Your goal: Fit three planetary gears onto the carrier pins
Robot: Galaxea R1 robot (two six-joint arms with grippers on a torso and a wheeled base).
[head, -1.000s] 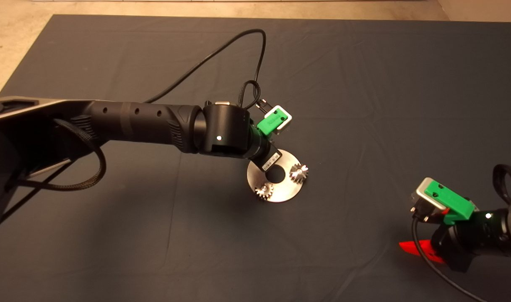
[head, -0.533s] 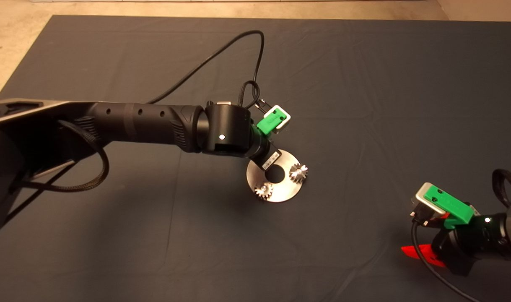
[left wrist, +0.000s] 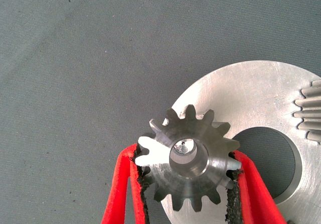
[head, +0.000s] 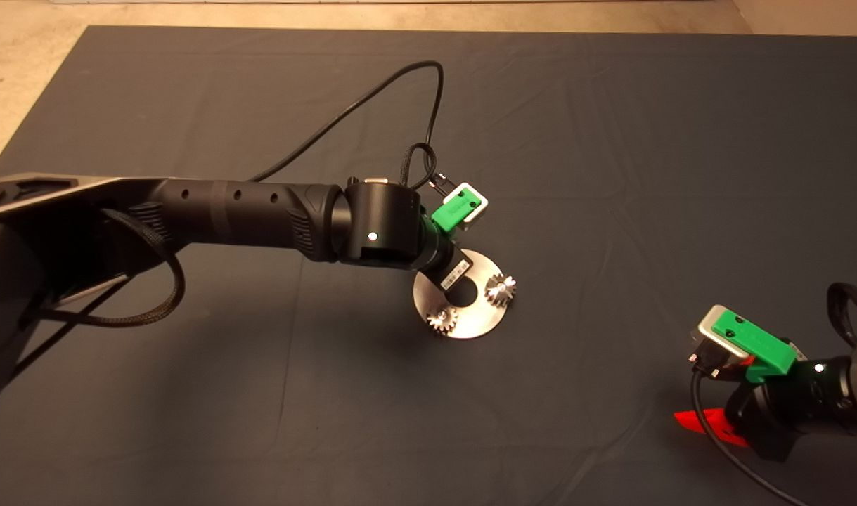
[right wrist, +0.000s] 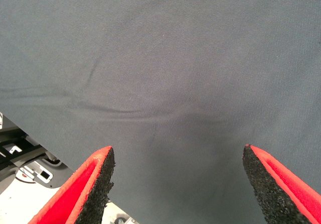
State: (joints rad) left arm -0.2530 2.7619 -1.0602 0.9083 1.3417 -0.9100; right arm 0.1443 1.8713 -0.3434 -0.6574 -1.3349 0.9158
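Note:
A shiny round carrier plate [head: 479, 320] with a large centre hole lies mid-mat. Two small steel planetary gears sit on its pins, one at the near left [head: 443, 321], one at the right [head: 501, 288]. My left gripper [left wrist: 186, 181] is over the plate's far left part, hidden under its own wrist in the head view. In the left wrist view it is shut on a third planetary gear [left wrist: 188, 156], held over the plate's edge [left wrist: 251, 91]; a pin top shows through the gear's bore. Another gear's teeth [left wrist: 310, 111] show at that view's edge. My right gripper [right wrist: 178, 184] is open and empty, parked at the mat's near right [head: 709, 425].
A black cable [head: 372, 91] loops from the left wrist over the mat's far part. The floor [head: 20, 77] shows beyond the mat's far and left edges. Grey equipment [right wrist: 25, 163] shows past the mat's edge in the right wrist view.
The left arm has barely moved over the plate. The right gripper has barely moved either.

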